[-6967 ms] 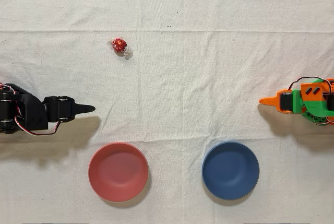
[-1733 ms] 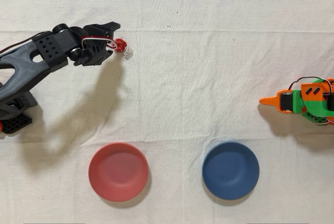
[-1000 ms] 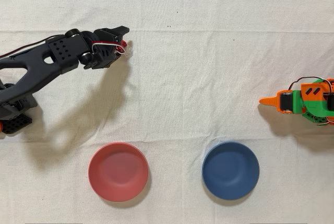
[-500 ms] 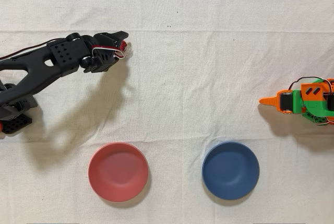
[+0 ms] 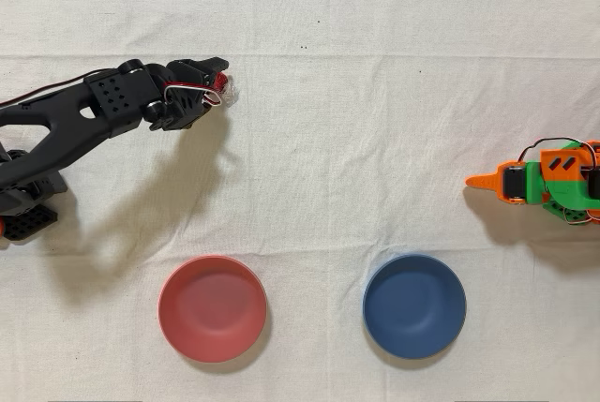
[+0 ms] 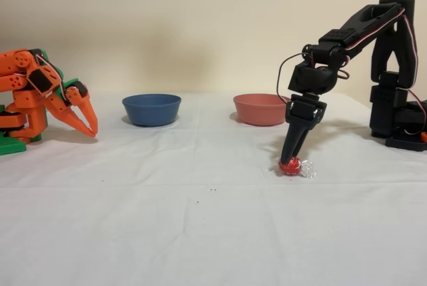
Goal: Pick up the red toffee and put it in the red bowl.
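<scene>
The red toffee [image 5: 222, 82] lies on the white cloth at the upper left of the overhead view, its clear wrapper tail sticking out to the right. My black gripper [image 5: 218, 81] points down on it, the fingers open around the red foil ball. In the fixed view the toffee [image 6: 290, 166] still touches the cloth under the gripper [image 6: 291, 161]. The red bowl [image 5: 213, 308] sits empty at the lower left of the overhead view, well apart from the gripper; in the fixed view this bowl [image 6: 260, 109] stands behind the arm.
A dark blue bowl [image 5: 414, 305] stands to the right of the red one, seen left of it in the fixed view [image 6: 151, 109]. The idle orange arm [image 5: 544, 182] rests at the right edge. Open cloth lies between the toffee and the bowls.
The arm swung from its rest pose up to the toffee. A second ago its jaws stood wide over the candy; they are still open around it. Nothing moved in the last half second.
</scene>
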Motion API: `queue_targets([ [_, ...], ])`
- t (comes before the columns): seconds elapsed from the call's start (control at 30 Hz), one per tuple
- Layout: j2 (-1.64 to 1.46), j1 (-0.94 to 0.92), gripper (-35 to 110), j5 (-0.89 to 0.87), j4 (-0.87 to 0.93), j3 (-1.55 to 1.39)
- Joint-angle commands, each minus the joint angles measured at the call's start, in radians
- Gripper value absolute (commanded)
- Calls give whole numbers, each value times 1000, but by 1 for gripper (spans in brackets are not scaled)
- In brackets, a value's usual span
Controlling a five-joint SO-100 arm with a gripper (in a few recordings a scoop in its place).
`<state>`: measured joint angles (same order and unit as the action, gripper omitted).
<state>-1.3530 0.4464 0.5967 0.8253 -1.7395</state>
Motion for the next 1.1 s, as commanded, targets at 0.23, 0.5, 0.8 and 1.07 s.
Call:
queue_targets([
  [0.23,6,41,31,-3,-5,48],
  [0.5,25,46,31,3,-5,71],
  [0.8,28,43,30,14,-5,72],
  [1.07,21,37,27,34,-2,71],
])
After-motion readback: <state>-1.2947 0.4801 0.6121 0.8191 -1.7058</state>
